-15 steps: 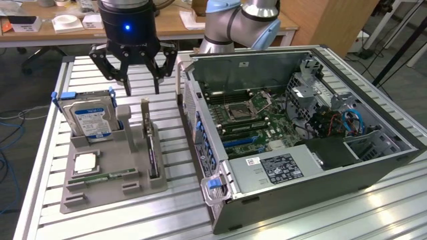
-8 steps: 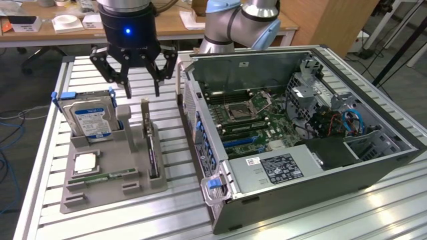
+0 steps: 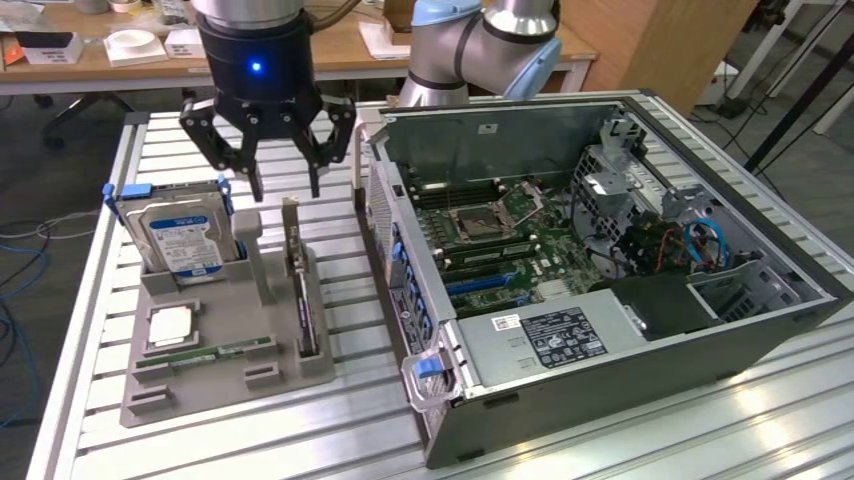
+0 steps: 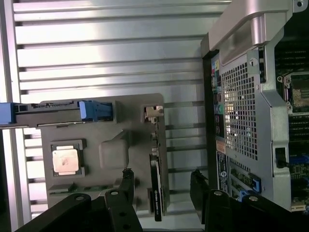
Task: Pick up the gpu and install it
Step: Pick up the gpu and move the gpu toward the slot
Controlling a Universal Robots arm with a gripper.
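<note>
Here, thin black gpu (image 3: 304,300) on edge in gray holder (image 3: 287,376), perhaps silver-bracketed, pincer (image 3: 286,188) spread just above.

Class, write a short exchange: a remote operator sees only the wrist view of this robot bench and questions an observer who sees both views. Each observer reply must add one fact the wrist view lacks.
Operator: Is the gripper touching the gpu?
Observer: No. In the exterior view its open fingertips hang about level with the top of the gpu's bracket, one on either side, with no contact.
Operator: What is the blue-edged part next to it?
Observer: A hard drive, standing upright in the gray holder, with its blue-white label facing the exterior camera.
</note>
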